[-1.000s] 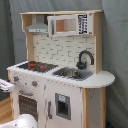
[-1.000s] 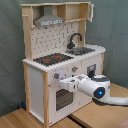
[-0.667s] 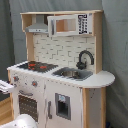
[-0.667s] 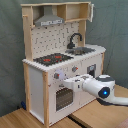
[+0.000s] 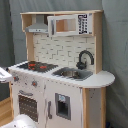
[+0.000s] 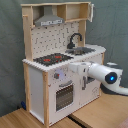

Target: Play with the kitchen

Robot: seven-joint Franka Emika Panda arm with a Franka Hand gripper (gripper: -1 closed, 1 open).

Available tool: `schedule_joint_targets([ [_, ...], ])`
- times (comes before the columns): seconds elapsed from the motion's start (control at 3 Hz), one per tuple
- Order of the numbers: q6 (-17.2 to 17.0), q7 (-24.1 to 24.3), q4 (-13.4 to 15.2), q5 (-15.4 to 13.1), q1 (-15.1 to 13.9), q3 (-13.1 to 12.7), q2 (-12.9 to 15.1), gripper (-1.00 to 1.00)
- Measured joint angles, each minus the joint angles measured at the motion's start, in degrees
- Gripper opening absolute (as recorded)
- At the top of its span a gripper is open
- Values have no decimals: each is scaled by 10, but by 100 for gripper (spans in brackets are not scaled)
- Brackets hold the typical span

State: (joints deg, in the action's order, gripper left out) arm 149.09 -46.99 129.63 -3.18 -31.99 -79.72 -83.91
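Observation:
The kitchen is a white and light-wood toy unit with a black-red hob, a sink, a black tap, a grey hood and an oven door. In the second exterior view the white arm reaches in from the second exterior view's right. My gripper is at the kitchen's front, just under the counter edge, above the oven door and beside the knobs. In the first exterior view only a white bit of the arm shows at the first exterior view's left edge.
A microwave-style cupboard sits on the top shelf beside the hood. A grey curtain hangs behind the kitchen. It stands on a wooden floor. A white rounded part shows at the bottom of the first exterior view.
The arm has drawn back towards the second exterior view's right and risen. The gripper has moved up from oven-door height to just under the counter edge.

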Motion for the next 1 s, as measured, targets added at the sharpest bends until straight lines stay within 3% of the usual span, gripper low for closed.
schedule_joint_targets([
  [1.0, -97, 0, -2, -3, 67, 147, -13, 100],
])
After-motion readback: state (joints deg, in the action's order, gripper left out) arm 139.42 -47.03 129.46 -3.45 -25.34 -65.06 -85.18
